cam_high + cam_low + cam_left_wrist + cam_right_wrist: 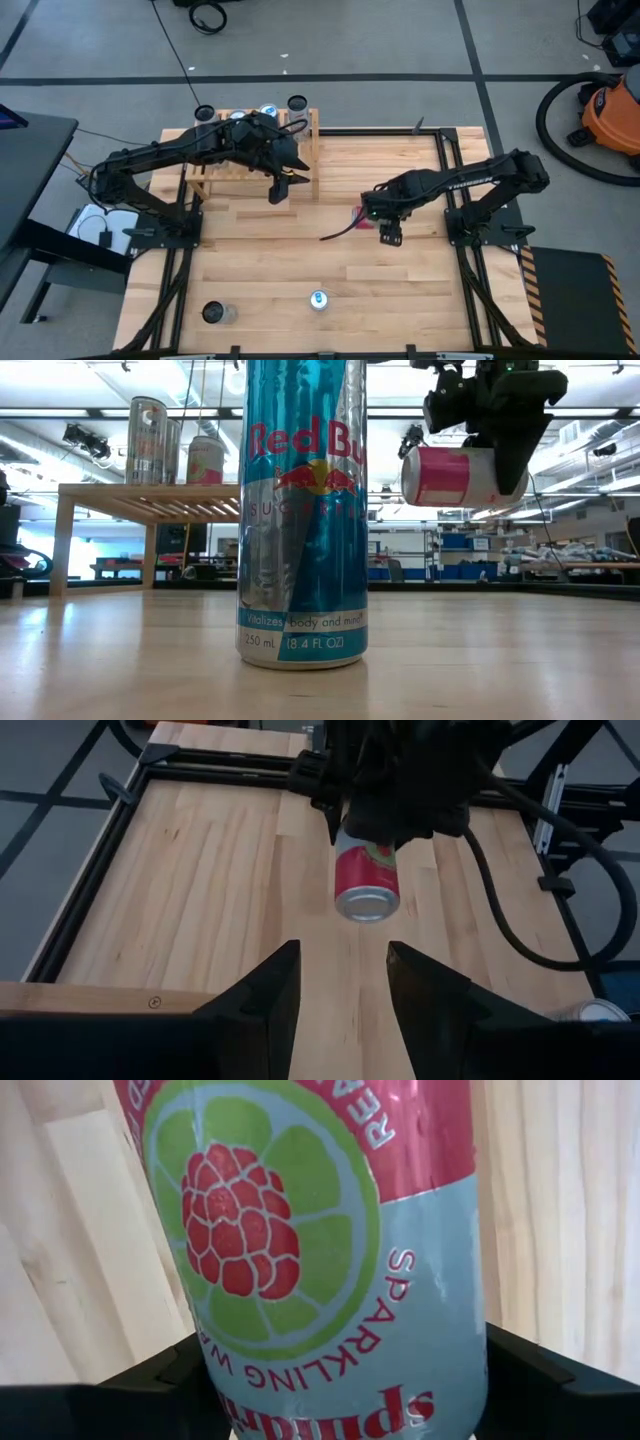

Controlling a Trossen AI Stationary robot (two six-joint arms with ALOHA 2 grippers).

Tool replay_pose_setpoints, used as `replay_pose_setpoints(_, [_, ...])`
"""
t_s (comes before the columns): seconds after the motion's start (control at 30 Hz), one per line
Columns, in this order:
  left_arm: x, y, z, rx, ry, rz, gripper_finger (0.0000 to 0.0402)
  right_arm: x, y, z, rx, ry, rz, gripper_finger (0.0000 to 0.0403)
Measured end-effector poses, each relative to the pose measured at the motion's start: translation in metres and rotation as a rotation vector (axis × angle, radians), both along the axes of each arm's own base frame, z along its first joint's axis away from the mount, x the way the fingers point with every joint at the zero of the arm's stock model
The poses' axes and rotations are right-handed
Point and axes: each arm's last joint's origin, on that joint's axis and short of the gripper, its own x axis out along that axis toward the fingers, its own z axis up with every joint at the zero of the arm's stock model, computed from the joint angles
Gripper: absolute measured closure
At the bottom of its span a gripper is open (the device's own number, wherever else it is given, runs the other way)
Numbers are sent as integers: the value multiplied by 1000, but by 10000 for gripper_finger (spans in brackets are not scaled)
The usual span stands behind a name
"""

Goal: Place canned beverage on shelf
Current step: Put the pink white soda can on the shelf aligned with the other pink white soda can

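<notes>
so the right gripper [480, 465] is clamped on the pink sparkling-water can [452, 476], carrying it sideways above mid-table, presumably heading for the shelf [300, 135] at the far edge, where the left gripper [342, 990] hovers part-closed and empty.

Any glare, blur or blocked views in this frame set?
Low view: the blue can up close fills the centre, streaky glare down its side; bright backlit room behind. Right wrist view: the pink can fills the picture, slightly soft, with highlights near its edge. High view: evenly lit, soft shadows. Left wrist view: left gripper dark.
</notes>
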Motion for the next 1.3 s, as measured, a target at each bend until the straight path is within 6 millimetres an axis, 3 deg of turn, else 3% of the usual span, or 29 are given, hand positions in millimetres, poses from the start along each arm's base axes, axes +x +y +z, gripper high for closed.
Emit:
replay_pose_setpoints(0.67, [11,3,23,19,-260,55,251,2,1,-2,3,1,24,101])
replay_pose_setpoints(1.17, [9,10,20,-75,-234,135,249,2,2,-2,-38,4,63,102])
replay_pose_setpoints(1.3, [9,10,19,-78,-227,135,219,1,1,-2,-59,7,73,102])
